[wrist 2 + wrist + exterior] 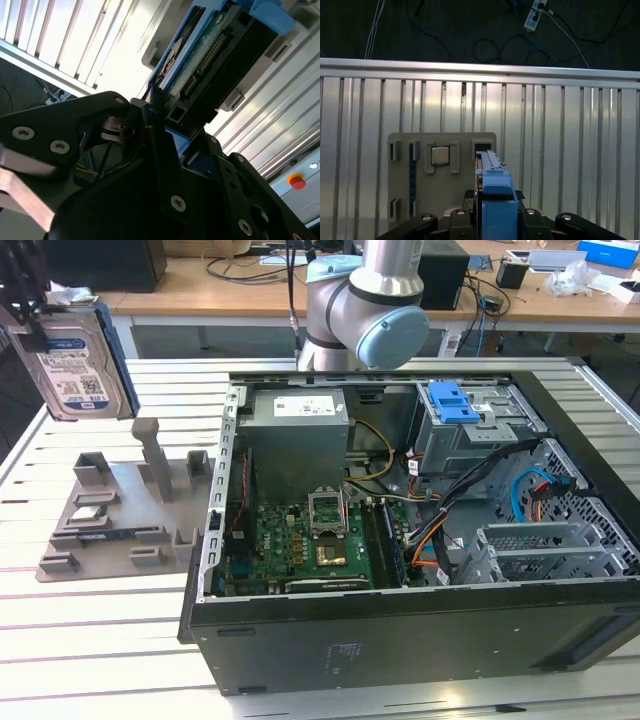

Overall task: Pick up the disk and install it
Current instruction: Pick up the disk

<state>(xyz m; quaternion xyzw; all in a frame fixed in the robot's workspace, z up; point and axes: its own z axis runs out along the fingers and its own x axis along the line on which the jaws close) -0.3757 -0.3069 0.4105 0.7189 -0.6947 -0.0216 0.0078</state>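
- The disk (78, 365) is held by the gripper (38, 320), with the fingers clamped snug against it, only as far apart as the disk is thick, and nothing else is gripped
- In the first wrist view the disk is seen edge-on with a finger on each side, so the clamp looks to be taken across the thin dimension, on the flat faces
- The long axis is run straight out from the fingers, pointed down at the table (100, 640)
- In the exterior view that reads as the disk stood on end, tipped a little, with the label turned toward the camera
- It's hung in the air above the grey fixture (110, 510), with nothing touched except the fingers
- The bit that matters: the disk is kept at the exterior view's far left, while the open case (400, 630) is set off to the exterior view's right
- The drive cage (470, 430) with its blue latch (455, 400) is tucked in the case's far corner, well apart from the disk
- The arm base (365, 310) is planted behind the case, between the two
- The pickup part is judged done, and the install isn't yet, since the disk is nowhere near the cage
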